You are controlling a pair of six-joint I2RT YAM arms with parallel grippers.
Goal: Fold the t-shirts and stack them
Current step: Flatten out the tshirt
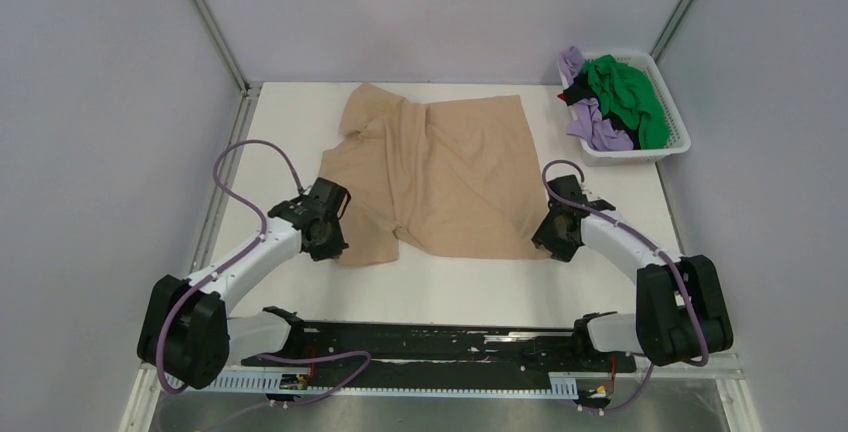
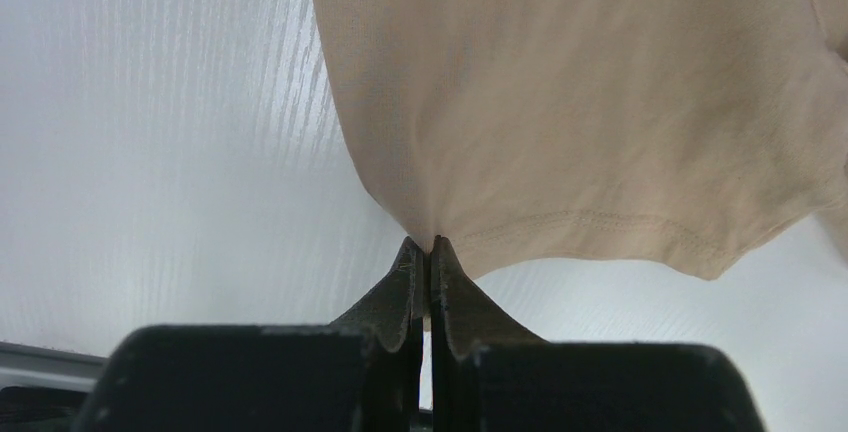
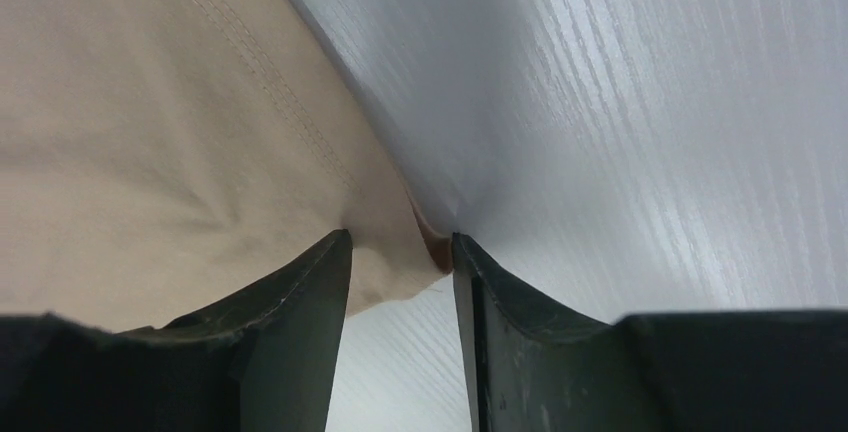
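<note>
The tan t-shirt [image 1: 440,172] lies spread on the white table, creased, with one sleeve at the far left. My left gripper [image 1: 335,247] is at its near left corner, shut on the hem edge, as the left wrist view shows [image 2: 428,247] with the tan cloth [image 2: 600,102] running out from the fingertips. My right gripper [image 1: 549,246] is at the near right corner. In the right wrist view it [image 3: 400,247] is open, and the shirt's corner [image 3: 150,152] lies between the two fingers. A green shirt [image 1: 625,92], a lilac one [image 1: 595,130] and a black one [image 1: 622,135] are piled in the basket.
The white lattice basket [image 1: 640,156] stands at the far right corner of the table. Grey walls close in the left, back and right sides. A black rail with cables runs along the near edge between the arm bases.
</note>
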